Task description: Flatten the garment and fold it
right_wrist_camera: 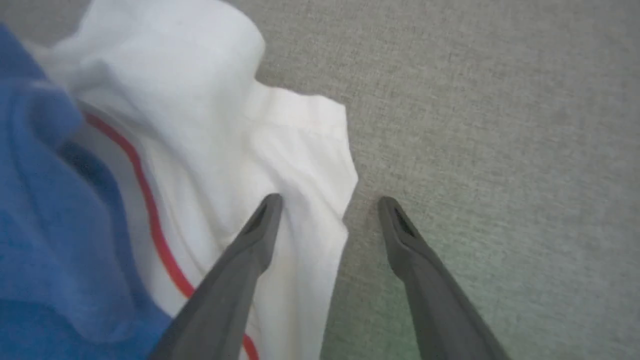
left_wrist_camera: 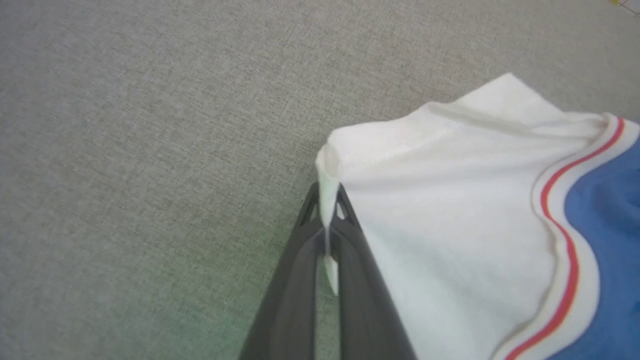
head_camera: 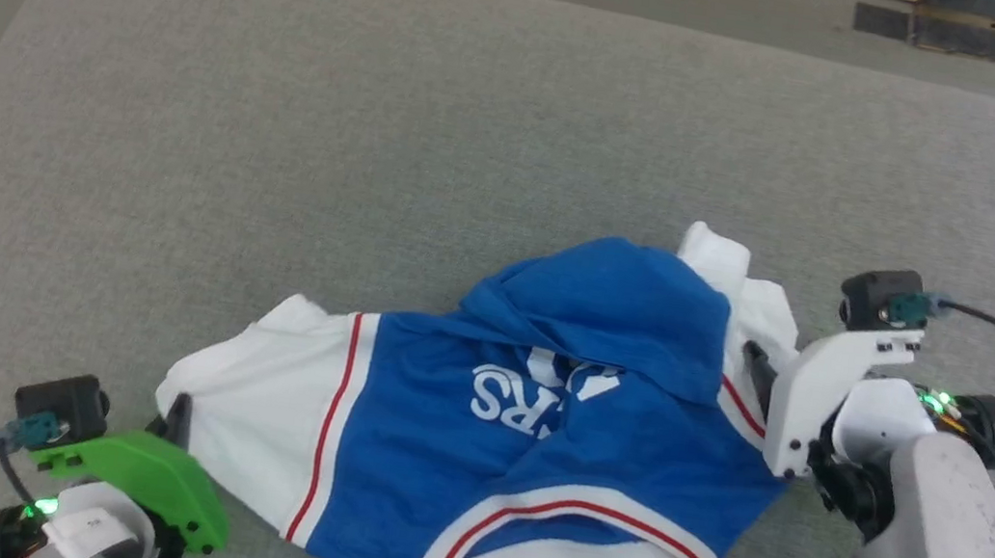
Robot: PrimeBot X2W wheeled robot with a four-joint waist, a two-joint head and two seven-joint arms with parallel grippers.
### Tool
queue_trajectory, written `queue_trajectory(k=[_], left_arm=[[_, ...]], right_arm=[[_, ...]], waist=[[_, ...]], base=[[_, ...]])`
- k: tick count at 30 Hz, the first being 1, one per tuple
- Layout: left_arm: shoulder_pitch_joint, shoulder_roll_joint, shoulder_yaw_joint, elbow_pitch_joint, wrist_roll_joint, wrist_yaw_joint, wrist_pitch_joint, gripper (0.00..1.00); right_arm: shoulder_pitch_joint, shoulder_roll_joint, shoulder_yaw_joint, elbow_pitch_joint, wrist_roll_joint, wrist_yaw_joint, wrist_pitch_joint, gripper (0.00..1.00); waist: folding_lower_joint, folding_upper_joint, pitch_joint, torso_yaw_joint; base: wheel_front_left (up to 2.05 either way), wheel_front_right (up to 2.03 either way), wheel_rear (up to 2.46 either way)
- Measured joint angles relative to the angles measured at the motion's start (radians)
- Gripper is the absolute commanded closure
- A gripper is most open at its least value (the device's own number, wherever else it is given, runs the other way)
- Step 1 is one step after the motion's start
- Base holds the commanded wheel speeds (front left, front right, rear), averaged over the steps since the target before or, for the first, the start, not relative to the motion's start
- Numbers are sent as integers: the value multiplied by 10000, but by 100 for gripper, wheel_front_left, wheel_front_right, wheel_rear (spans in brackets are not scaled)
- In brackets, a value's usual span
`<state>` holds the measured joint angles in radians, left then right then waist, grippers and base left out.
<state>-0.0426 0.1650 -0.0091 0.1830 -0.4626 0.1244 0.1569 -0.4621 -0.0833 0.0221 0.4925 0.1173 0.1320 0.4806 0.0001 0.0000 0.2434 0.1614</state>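
Grey woven cloth covers the table [head_camera: 290, 94], and the garment [head_camera: 596, 410] lies crumpled near its front edge. Its chest mark [head_camera: 529, 400] faces up, the blue body is bunched in a hump over the middle, and the red-striped collar [head_camera: 577, 543] curls toward the robot. Both white sleeves stick out sideways, which is likely why an arm sits at each end. The left tool [left_wrist_camera: 327, 202] is pressed together on the outer corner of the left sleeve [left_wrist_camera: 450, 200], with a sliver of white fabric pinched between its fingers [left_wrist_camera: 362, 280] (a thin grip near the very edge, so a sharp tug might slip it). The right tool [right_wrist_camera: 330, 205] stands spread astride the edge of the other sleeve [right_wrist_camera: 280, 150], one finger over white cloth and the other over bare table. Whether the inner finger touches the fabric I cannot tell from this angle. My reading is that with both sleeve ends caught, drawing them apart would pull the shirt flat before any fold.
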Motion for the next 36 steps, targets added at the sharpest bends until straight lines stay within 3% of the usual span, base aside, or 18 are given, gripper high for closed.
queue_trajectory(k=[4, 5, 6, 7, 8, 13, 18, 26, 31, 36], left_arm=[[-199, -69, -107, 38, 13, -6, -4, 100], [-221, -71, -125, 48, 12, -8, -4, 100], [-231, -77, -148, 65, 12, -10, -2, 100], [-233, -77, -171, 92, 12, -13, -2, 100], [-233, -77, -190, 121, 12, -19, -2, 100], [-230, -75, -165, 186, -58, -105, -63, 100], [-197, -130, 203, -293, -740, -426, -267, 100], [56, -155, 765, -2157, -1979, -894, 50, 100], [56, 77, 961, -3618, -2456, -915, 744, 100], [-580, 357, 1041, -4771, -3158, -859, 1741, 100]], right_arm=[[-722, -86, 272, 579, 12, 0, 677, 0], [-855, -121, 355, 660, 12, 0, 851, 18], [-1001, -159, 416, 748, 12, 0, 1068, 61], [-1116, -219, 518, 796, 10, 0, 1285, 86], [-1184, -257, 598, 809, 12, 0, 1430, 100], [-1124, -282, 771, 646, 430, 0, 1605, 100], [86, -349, 405, -447, 1103, 0, 686, 100], [2367, -451, -775, -4094, 1699, 0, 493, 100], [3011, -619, -1448, -6782, 1808, 0, 1496, 100], [2714, -1160, -1812, -8403, 1739, 0, 2523, 100]], waist=[[0, 0, 209, 207], [0, 0, 247, 239], [0, 0, 286, 276], [0, 0, 312, 304], [0, 0, 323, 317], [0, 0, 176, 241], [0, 0, -245, 69], [0, 0, -1028, -401], [0, 0, -1363, -898], [0, 0, -1511, -1365]], base=[[0, 0, 0], [0, 0, 0], [0, 0, 0], [0, 0, 0], [0, 0, 0], [0, 0, 0], [0, 0, 0], [0, 0, 0], [0, 0, 0], [0, 0, 0]])
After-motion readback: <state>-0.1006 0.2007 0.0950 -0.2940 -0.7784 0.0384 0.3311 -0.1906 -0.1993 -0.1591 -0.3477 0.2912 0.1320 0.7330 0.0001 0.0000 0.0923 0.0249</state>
